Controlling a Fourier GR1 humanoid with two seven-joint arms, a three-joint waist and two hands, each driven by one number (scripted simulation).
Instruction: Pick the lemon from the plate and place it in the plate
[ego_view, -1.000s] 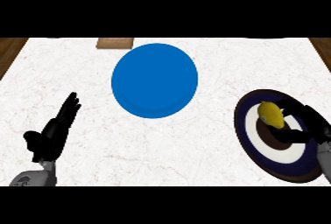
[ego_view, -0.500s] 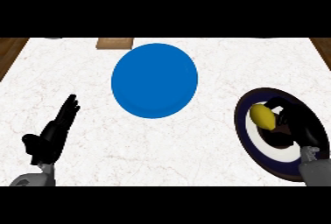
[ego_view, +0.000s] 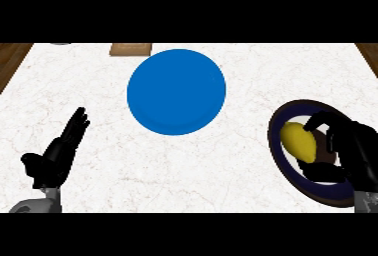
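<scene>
Yellow lemon (ego_view: 298, 140) is held above the dark-rimmed plate (ego_view: 279, 150), gripped by the curled right robot hand (ego_view: 351, 150).

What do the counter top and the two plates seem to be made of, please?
Counter top: looks like white marble, faintly veined, matte. Blue plate: plain, even colour, perhaps plastic or glazed ceramic. Dark ringed plate, under the lemon: navy and white bands, probably glazed ceramic.

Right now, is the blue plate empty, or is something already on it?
Empty. The blue plate shows only its plain blue surface. The lemon is over the dark plate at the right, with the right hand curled round it.
</scene>
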